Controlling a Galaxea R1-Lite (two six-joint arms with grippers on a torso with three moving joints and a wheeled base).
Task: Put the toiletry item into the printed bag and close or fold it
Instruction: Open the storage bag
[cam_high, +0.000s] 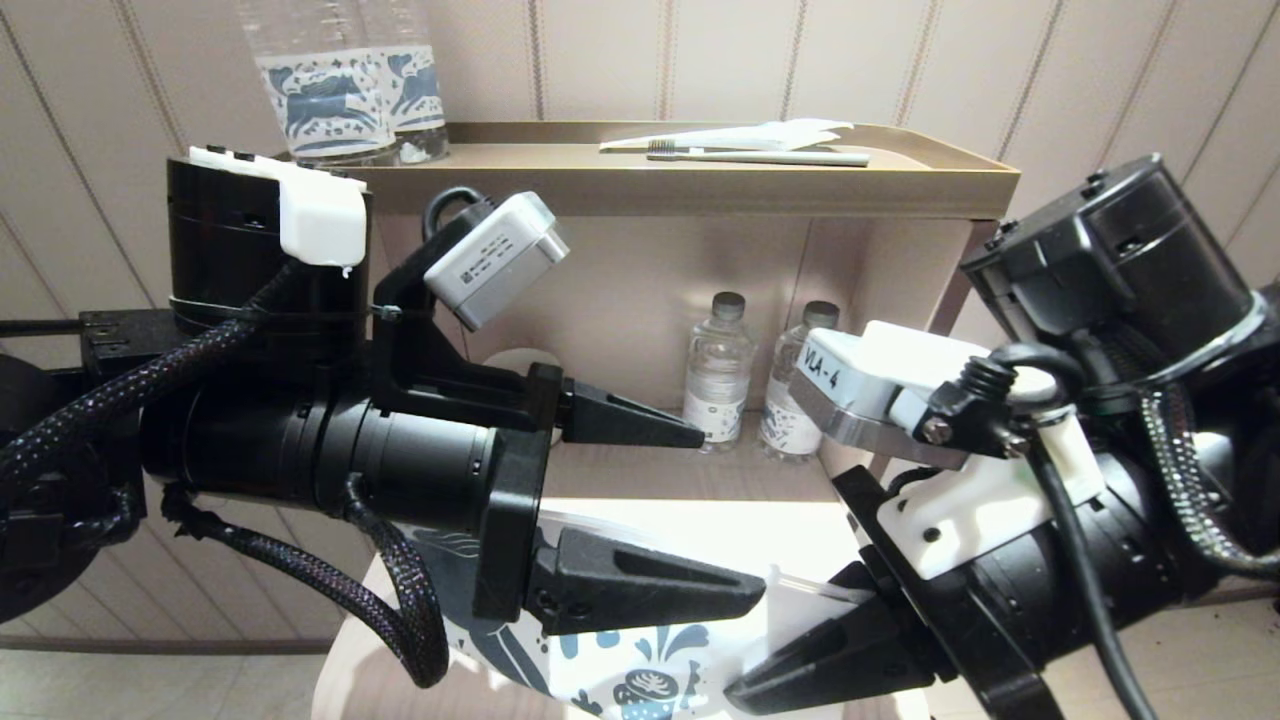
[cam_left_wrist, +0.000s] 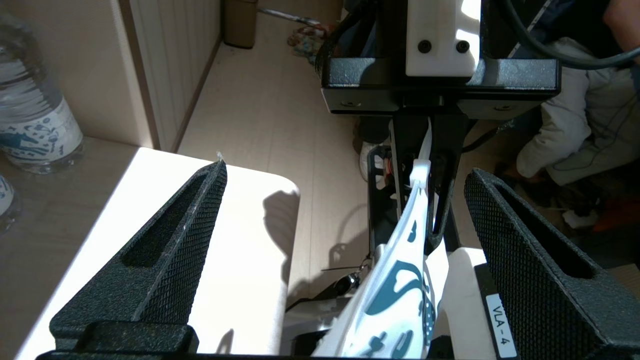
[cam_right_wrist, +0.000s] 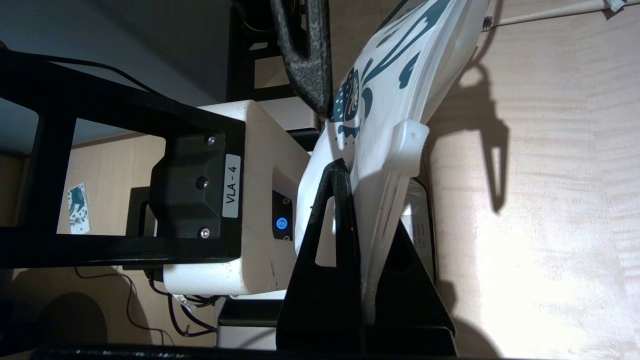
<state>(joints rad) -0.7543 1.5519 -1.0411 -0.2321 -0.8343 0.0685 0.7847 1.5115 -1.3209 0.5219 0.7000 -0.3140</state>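
The printed bag (cam_high: 640, 672), white with dark blue motifs, hangs low in front of me above the pale table. My right gripper (cam_right_wrist: 361, 172) is shut on its top edge, just below a white slider clip (cam_right_wrist: 410, 145). In the left wrist view my left gripper (cam_left_wrist: 347, 170) is open, and the printed bag (cam_left_wrist: 400, 295) stands between its fingers, nearer one of them and touching neither. In the head view the left gripper (cam_high: 732, 513) is level with the bag's upper part. A slim pale stick with a small dark head, apparently the toiletry item (cam_right_wrist: 550, 12), lies on the shelf beyond the bag.
A brown tray-top shelf (cam_high: 940, 175) behind holds two large bottles (cam_high: 340, 90) with blue labels and a greyish toothbrush with its wrapper (cam_high: 760, 156). Two small bottles (cam_high: 718, 370) stand in the niche below. The table's rounded edge (cam_left_wrist: 280, 185) drops to the floor.
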